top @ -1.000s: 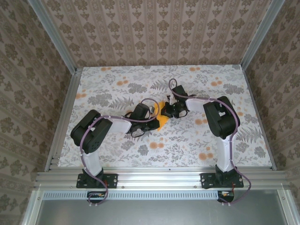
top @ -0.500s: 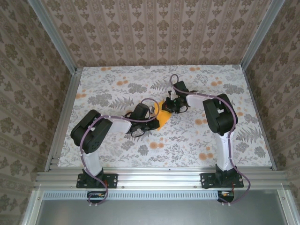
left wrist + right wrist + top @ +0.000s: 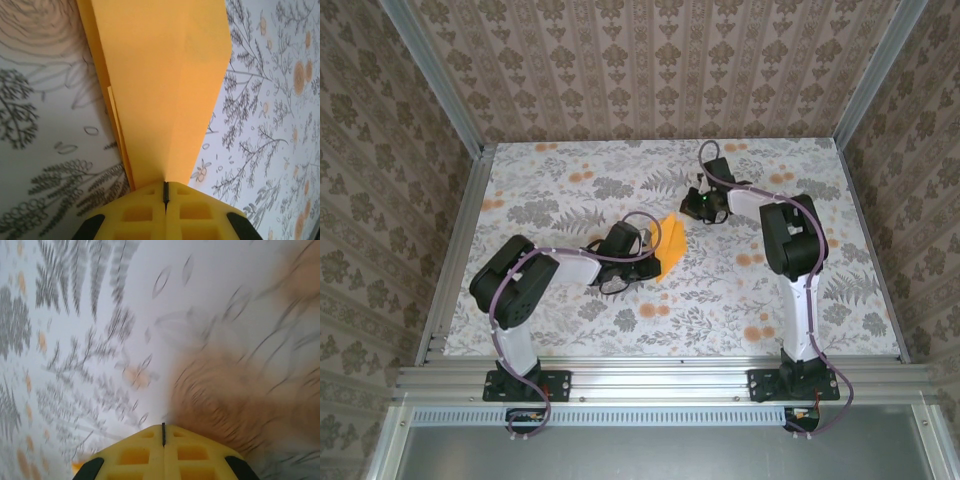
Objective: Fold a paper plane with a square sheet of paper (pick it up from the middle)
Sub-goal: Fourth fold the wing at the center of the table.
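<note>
Your left claw (image 3: pixel 165 192) is pinched shut on the orange paper (image 3: pixel 165 90). Its two yellow fingers (image 3: pixel 135 215) press together, and the narrow end of the paper is caught between them. The paper is folded, with thin layers showing along one edge, and it gets wider away from the claw. It sits near the middle of the flowery table (image 3: pixel 550 190). Your right claw (image 3: pixel 163 432) is shut too, with nothing in it. It is close to the paper, farther back, and not touching it.
</note>
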